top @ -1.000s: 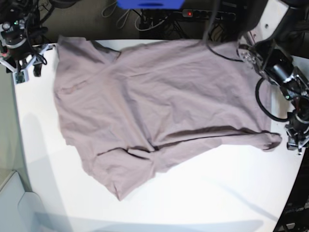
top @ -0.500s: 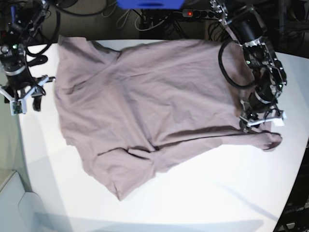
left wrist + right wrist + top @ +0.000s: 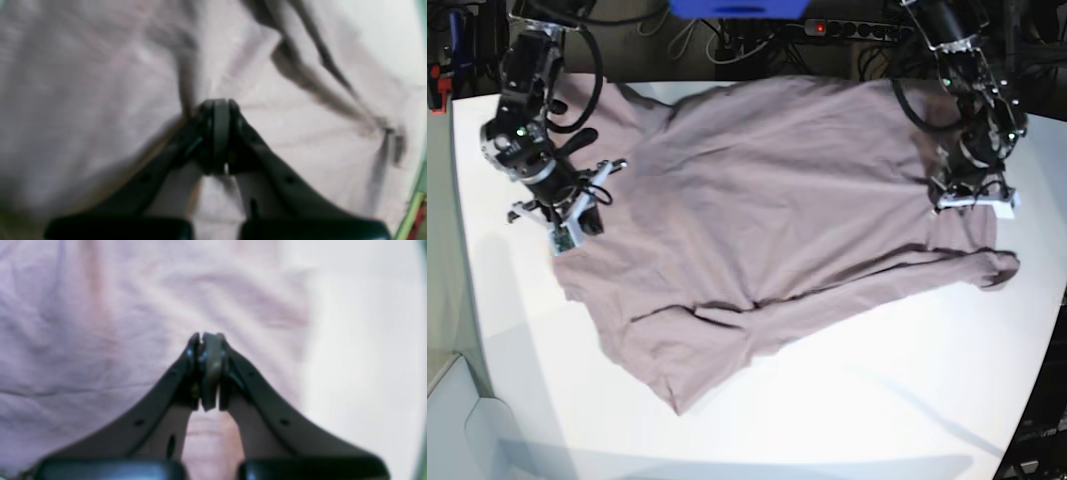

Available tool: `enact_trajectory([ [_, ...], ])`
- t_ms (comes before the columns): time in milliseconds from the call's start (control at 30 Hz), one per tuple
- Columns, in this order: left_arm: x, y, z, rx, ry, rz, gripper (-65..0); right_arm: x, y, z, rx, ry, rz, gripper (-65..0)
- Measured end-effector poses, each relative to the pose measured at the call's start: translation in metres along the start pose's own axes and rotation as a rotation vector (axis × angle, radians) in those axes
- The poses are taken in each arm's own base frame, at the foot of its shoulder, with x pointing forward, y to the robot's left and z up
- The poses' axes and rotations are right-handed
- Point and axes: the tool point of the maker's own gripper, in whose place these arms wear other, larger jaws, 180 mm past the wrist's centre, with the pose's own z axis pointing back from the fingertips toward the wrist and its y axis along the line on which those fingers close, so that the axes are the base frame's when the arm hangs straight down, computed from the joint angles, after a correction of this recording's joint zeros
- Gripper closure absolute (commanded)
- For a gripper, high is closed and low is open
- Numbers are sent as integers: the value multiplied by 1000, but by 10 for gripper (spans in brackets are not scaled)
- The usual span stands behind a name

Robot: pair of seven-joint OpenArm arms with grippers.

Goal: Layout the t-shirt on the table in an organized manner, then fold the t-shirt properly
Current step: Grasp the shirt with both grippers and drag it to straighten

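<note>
I have both grippers closed tight: my left gripper point(image 3: 215, 110) and right gripper point(image 3: 206, 340) each sit over the t-shirt point(image 3: 767, 230), which spreads beneath them across the counter point(image 3: 907, 400). Whether either pinches cloth I cannot tell; pulling now risks slipping off or bunching one layer

We read: left gripper point(image 3: 220, 110) jaws fully closed, wrist angled down | right gripper point(image 3: 206, 343) jaws fully closed, wrist angled down.
</note>
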Motion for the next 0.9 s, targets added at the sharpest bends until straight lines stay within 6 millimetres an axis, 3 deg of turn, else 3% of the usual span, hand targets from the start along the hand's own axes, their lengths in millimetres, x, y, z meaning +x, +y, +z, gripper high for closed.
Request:
enact_trajectory([
  [133,17,27,12,67,-13,-62,0,-40,13,-22,60,107,-66,0],
  [300,31,51,22,114,-49,4,0,-48,18,-21,75,90,-99,0],
  [567,42,46,18,117,-64,13,0,-95,27,29,76,141,-69,0],
  [767,53,30,14,85,-88,18,0,-125,40,81,70,269,23,0],
  [833,55,25,13,75,-92,23,0,-124,41,94,53,308,72,0],
  [900,59,19,11,62,-101,26,0,-100,38,99,36,243,105,0],
])
